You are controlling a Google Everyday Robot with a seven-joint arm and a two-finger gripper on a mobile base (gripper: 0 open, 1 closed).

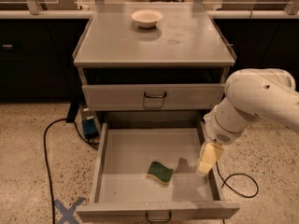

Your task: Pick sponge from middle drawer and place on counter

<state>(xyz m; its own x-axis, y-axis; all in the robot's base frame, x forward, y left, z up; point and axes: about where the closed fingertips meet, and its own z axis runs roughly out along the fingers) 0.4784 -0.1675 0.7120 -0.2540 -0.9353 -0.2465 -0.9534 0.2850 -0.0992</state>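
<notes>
The sponge [160,172], dark green on top with a yellow edge, lies flat on the floor of the open middle drawer [126,162], a little right of centre and near the front. My gripper [207,160] hangs from the white arm [254,104] at the drawer's right side, just inside the right wall. It is to the right of the sponge, apart from it, and holds nothing that I can see. The grey counter [154,43] is the cabinet top above.
A cream round bowl [146,17] stands at the back of the counter. A shut drawer with a taller front face [154,97] is above the open one. Black cables [46,148], a blue box [88,126] and a blue tape cross [67,210] are on the speckled floor.
</notes>
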